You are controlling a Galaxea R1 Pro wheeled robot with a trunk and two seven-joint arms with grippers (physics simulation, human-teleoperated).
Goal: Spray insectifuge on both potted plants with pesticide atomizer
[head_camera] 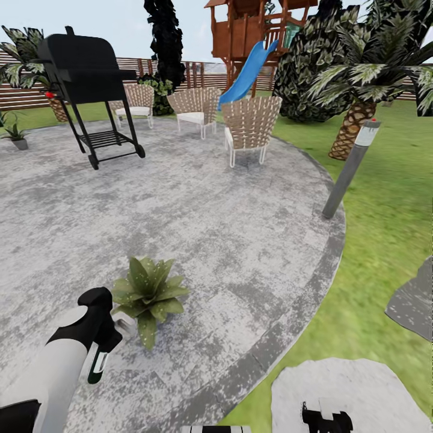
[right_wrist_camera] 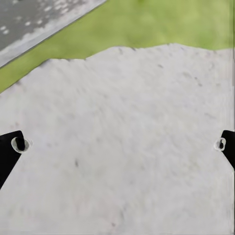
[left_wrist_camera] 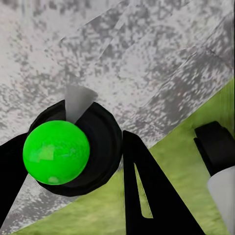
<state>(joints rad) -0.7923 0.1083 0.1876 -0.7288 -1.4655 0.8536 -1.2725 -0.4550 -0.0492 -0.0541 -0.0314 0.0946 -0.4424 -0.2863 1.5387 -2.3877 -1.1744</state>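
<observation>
black claw, left: my left gripper [head_camera: 107, 344] sits low at the left of the head view, clamped on the pesticide atomizer [head_camera: 99, 362]; its dark body hangs below the fingers and its pale nozzle head [head_camera: 124, 326] is just beside the plant's leaves
left wrist look: the atomizer [left_wrist_camera: 73, 147] shows end-on, a bright green round face in a black ring, with a black finger [left_wrist_camera: 147, 196] against its side; patio paving and lawn lie beyond it
right claw: i see my right gripper [head_camera: 325, 418] at the bottom edge of the head view, above a pale stepping stone [head_camera: 343, 385]; in the right wrist view the two fingertips [right_wrist_camera: 14, 147] stand wide apart with nothing between them, and the pale stone [right_wrist_camera: 127, 147] lies beyond
potted plant: a rosette of broad pointed green leaves [head_camera: 148, 293] stands on the patio [head_camera: 198, 228] just ahead of my left gripper; i cannot tell whether any specks lie on its leaves
second plant: a small leafy plant in a grey pot [head_camera: 15, 135] stands far off at the patio's left edge; too small to say which kind it is
middle ground: a grey bollard lamp [head_camera: 349, 168] leans at the patio's right rim, on the paving
far side: a black grill [head_camera: 87, 78] on wheels; three wicker chairs [head_camera: 251, 126]; a palm [head_camera: 361, 102]; a wooden play tower with a blue slide [head_camera: 249, 69]; a brown slat fence [head_camera: 24, 96] behind all
</observation>
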